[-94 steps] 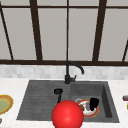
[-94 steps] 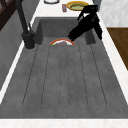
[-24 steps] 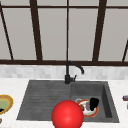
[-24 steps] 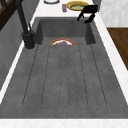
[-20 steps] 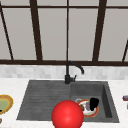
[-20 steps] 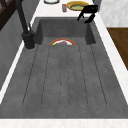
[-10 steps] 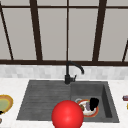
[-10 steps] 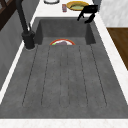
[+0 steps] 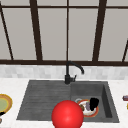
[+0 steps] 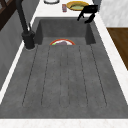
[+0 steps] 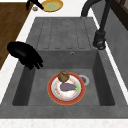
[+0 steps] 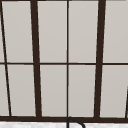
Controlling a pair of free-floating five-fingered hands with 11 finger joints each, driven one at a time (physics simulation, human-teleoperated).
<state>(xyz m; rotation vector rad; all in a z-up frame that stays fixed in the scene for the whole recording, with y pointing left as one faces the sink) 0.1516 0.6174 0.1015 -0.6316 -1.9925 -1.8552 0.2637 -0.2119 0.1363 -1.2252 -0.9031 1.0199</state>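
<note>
Window panes (image 9: 52, 32) with dark bars back a grey sink whose basin (image 11: 62, 60) serves as the landmark. On the basin floor lies a red-rimmed plate (image 11: 49, 87) carrying a purple eggplant (image 11: 67, 86) and a brown round lump (image 11: 63, 76), with the drain just beside it. The right hand (image 11: 25, 55) hangs above the basin's front rim, its fingers loose and apart, gripping nothing. Some seconds ago the left hand reached over the sink; it has since drawn away, and for the last second the right hand has not stirred, so plate and food lie free of it. The black faucet (image 11: 100, 37) stands at the basin's back edge. Far beyond the drainboard from the basin, the left hand (image 11: 35, 3) sits by a yellow plate (image 11: 51, 5); whether its fingers are curled I cannot tell.
</note>
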